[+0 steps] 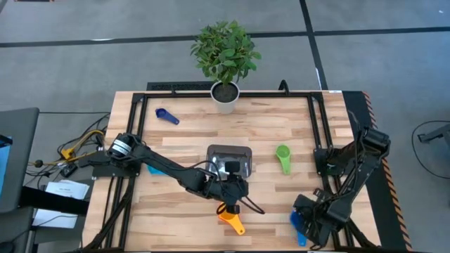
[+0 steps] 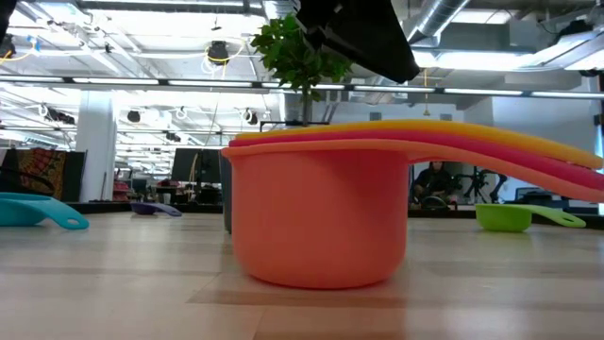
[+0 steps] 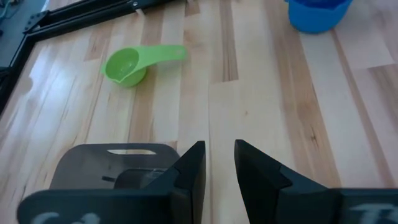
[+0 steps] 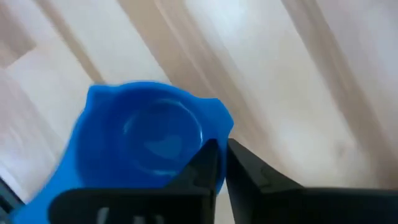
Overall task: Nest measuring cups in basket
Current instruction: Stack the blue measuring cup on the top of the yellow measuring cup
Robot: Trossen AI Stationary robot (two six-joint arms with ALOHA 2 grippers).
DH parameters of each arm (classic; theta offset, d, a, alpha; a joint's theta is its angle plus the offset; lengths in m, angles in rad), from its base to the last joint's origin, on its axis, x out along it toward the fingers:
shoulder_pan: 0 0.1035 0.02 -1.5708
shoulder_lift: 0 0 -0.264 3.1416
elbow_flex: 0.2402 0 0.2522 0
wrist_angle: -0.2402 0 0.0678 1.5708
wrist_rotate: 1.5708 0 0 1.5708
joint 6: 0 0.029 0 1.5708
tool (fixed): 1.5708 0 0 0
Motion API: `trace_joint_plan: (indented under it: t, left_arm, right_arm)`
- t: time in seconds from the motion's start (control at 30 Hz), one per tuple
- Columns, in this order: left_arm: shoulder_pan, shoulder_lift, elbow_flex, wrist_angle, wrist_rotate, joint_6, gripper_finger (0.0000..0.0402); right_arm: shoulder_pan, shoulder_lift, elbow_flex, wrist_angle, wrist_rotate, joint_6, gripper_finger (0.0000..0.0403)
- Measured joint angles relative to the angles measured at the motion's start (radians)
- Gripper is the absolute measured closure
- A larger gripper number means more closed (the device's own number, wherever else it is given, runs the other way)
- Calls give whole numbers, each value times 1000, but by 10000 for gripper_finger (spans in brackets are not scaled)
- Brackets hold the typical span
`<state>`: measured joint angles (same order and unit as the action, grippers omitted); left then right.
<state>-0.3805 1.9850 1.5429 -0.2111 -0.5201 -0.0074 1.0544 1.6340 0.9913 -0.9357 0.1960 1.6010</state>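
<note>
Right gripper, at 5 o'clock on the slatted wood table, pinches the smooth blue cup rim. Left gripper hovers part-open and empty over the nested orange cups, at 6 o'clock from the glossy rounded grey basket. Green cup lies at its 3 o'clock.

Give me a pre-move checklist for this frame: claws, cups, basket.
1. Right claw gripping the blue measuring cup: ok, fingers pinch its rim at the table's near right corner.
2. Left claw free: ok, fingers slightly apart, nothing between them, hovering by the basket.
3. Orange stack nested: ok, yellow and red cups lie inside the orange cup, near the front edge.
4. Stack in basket: not ok, it sits on bare wood in front of the basket.
5. Green cup and dark blue cup collected: not ok, both loose on the table.
6. Basket contents: cannot tell, the left arm covers it.
</note>
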Motion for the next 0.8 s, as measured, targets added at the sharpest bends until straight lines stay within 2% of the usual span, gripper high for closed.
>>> trace_joint_plan:
  t: [0.17,0.3,0.53,0.67,0.8]
  left_arm:
    - [2,0,0,6,0,4,326]
    - [2,0,0,24,0,3,326]
    - [12,-1,0,23,20,-63,326]
    - [21,-1,0,23,47,-87,326]
    - [31,-1,0,28,59,-137,326]
  right_arm:
    - [-81,1,1,4,66,-228,385]
    - [-176,2,1,57,116,-438,372]
    - [-312,3,0,234,118,-798,365]
    - [-358,3,0,289,100,-905,369]
    - [-385,3,0,289,94,-931,347]
